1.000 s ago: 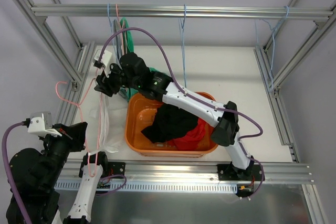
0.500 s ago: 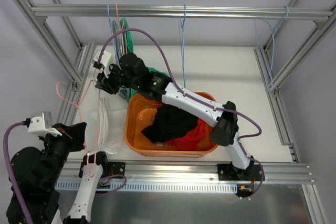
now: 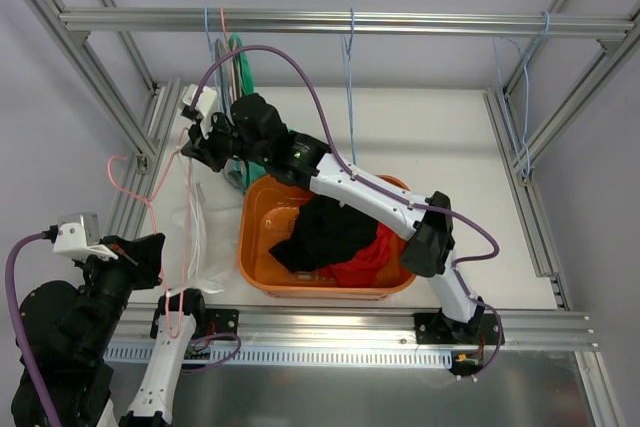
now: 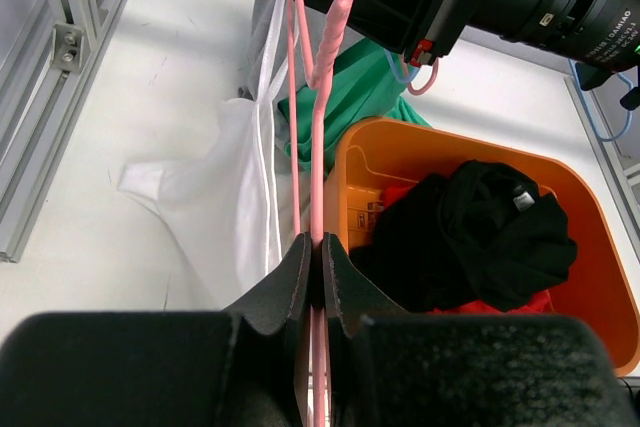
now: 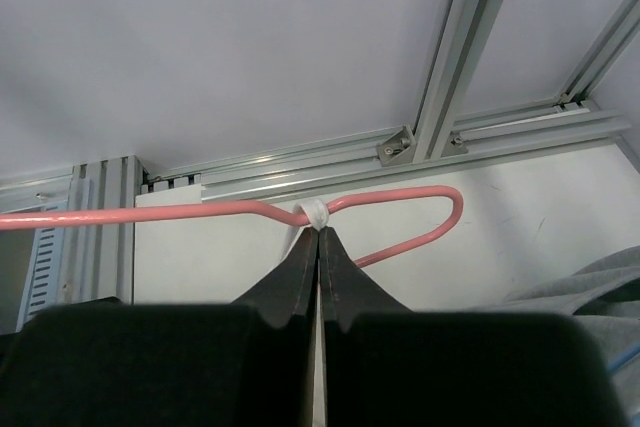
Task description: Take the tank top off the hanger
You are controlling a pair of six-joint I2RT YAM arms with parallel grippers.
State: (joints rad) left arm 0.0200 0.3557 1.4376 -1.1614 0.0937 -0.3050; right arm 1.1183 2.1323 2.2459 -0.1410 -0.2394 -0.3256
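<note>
The pink wire hanger [image 3: 186,277] runs from my left gripper [image 3: 184,295] up toward my right gripper [image 3: 197,143]. In the left wrist view my left gripper [image 4: 321,252] is shut on the hanger's wire [image 4: 318,147]. The white tank top [image 4: 215,197] hangs from the hanger and sags onto the table [image 3: 200,237]. In the right wrist view my right gripper [image 5: 319,232] is shut on a white strap [image 5: 316,214] of the tank top. That strap loops round a dip in the hanger [image 5: 400,202].
An orange basket [image 3: 300,289] holding black [image 3: 330,232] and red clothes sits right of the tank top. A green garment [image 4: 360,97] lies behind the basket. Aluminium frame rails [image 3: 135,117] run along the left side, and more hangers hang from the top bar [image 3: 350,22].
My right gripper has closed on the strap. The hanger top has stayed in place. The left arm has not moved.
</note>
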